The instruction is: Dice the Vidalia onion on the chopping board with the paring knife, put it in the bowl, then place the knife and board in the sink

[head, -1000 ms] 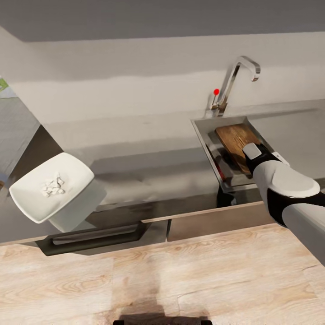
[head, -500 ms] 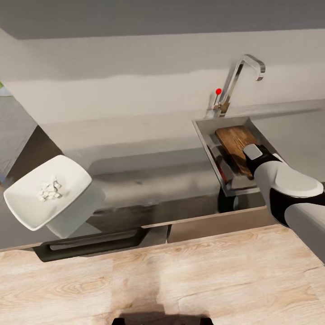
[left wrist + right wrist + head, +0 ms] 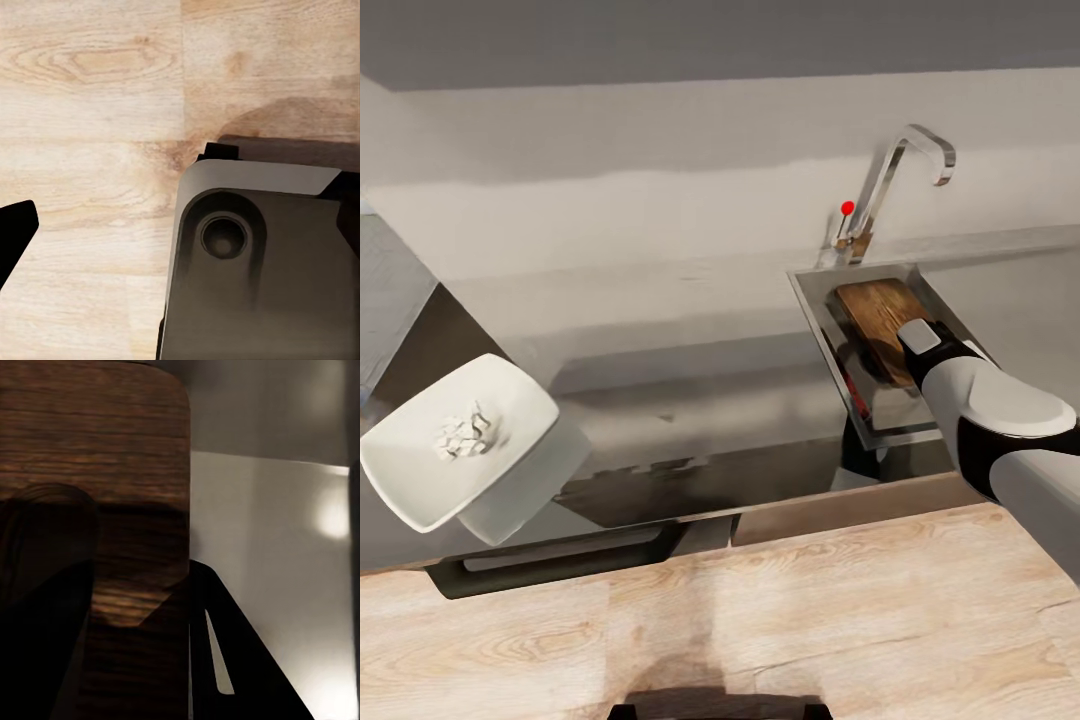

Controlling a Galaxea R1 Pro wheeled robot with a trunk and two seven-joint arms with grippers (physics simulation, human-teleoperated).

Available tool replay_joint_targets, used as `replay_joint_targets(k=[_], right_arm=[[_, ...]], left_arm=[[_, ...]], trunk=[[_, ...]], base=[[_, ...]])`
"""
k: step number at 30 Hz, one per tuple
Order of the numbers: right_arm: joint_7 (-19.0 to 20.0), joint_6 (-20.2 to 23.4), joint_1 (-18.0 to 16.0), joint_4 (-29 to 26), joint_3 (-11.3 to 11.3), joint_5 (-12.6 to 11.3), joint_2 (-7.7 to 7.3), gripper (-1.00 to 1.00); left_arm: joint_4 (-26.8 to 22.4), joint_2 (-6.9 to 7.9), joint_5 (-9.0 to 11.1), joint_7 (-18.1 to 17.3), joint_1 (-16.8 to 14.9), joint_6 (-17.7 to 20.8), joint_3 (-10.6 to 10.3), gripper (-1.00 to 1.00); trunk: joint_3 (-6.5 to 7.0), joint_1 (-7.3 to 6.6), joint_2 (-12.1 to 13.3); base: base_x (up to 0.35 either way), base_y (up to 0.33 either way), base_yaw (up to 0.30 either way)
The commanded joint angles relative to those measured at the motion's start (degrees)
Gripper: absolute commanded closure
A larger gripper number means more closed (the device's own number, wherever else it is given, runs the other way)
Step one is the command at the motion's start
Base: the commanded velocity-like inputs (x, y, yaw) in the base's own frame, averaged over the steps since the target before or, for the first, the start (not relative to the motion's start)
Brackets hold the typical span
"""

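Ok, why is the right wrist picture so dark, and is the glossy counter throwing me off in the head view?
Right wrist view: the camera sits close over the chopping board in shadow, a dark finger in front; only the steel sink catches glare. Head view: evenly lit and sharp, though the countertop mirrors the bowl.

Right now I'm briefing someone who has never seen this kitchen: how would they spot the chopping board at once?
Find the chrome faucet with the red dot at the back of the grey countertop. Just below it is the steel sink, and the chopping board lies inside, under the right arm. It is the one brown wooden slab with rounded corners among grey metal.
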Motion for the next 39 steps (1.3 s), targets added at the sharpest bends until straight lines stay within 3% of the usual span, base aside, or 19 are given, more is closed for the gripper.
replay_joint_targets(k=[1,12,13,33,39], right_arm=[[-0.07,0.26,-0.10,-1.88,1.28,1.18,-0.04,1.00],[0.01,0.30,-0.10,-1.88,1.28,1.18,0.05,1.00],[0.01,0.34,-0.10,-1.88,1.28,1.18,0.05,-1.00],[-0.07,0.41,-0.10,-1.88,1.39,1.14,0.29,-1.00],[-0.12,3.95,-0.10,-2.03,3.49,1.18,0.72,-1.00]], left_arm=[[0.23,0.01,-0.63,0.43,-0.08,-0.33,0.30,-1.00],[0.23,0.01,-0.63,0.44,-0.08,-0.33,0.30,-1.00],[0.23,0.01,-0.63,0.43,-0.08,-0.33,0.30,-1.00],[0.23,0.01,-0.63,0.42,-0.08,-0.24,0.30,-1.00],[0.23,0.01,-0.63,0.44,-0.08,-0.24,0.29,-1.00]], trunk=[[-0.04,0.01,-0.04],[-0.06,0.01,-0.04],[-0.06,0.01,-0.04],[-0.06,0.01,-0.04],[-0.06,0.01,-0.04]], base=[[0.000,0.000,0.000],[0.000,0.000,0.000],[0.000,0.000,0.000],[0.000,0.000,0.000],[0.000,0.000,0.000]])
